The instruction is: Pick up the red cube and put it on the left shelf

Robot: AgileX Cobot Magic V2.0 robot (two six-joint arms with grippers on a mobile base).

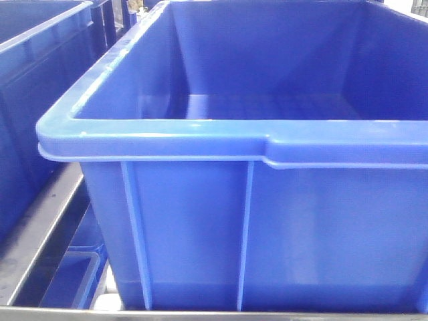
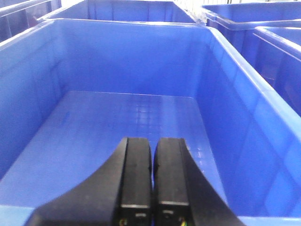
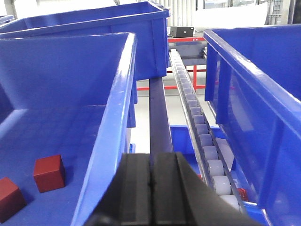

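Two red cubes lie on the floor of a blue crate (image 3: 120, 108) in the right wrist view, one whole (image 3: 49, 173) and one cut by the frame's lower left corner (image 3: 9, 198). My right gripper (image 3: 151, 155) is shut and empty, just right of that crate's rim, above a dark rail (image 3: 160, 113) of the left shelf. My left gripper (image 2: 153, 140) is shut with nothing in it, over the near rim of a blue crate (image 2: 244, 113) whose floor is bare. The front view shows a large blue crate (image 1: 200, 137) on the grey rack (image 1: 40, 234); no cube or gripper appears there.
A track of pale rollers (image 3: 197, 122) runs beside the rail, with another blue crate (image 3: 254, 89) to its right. Small red bits (image 3: 242, 193) show below the rollers. More blue crates stand behind (image 2: 127, 9) and to the left (image 1: 33, 60).
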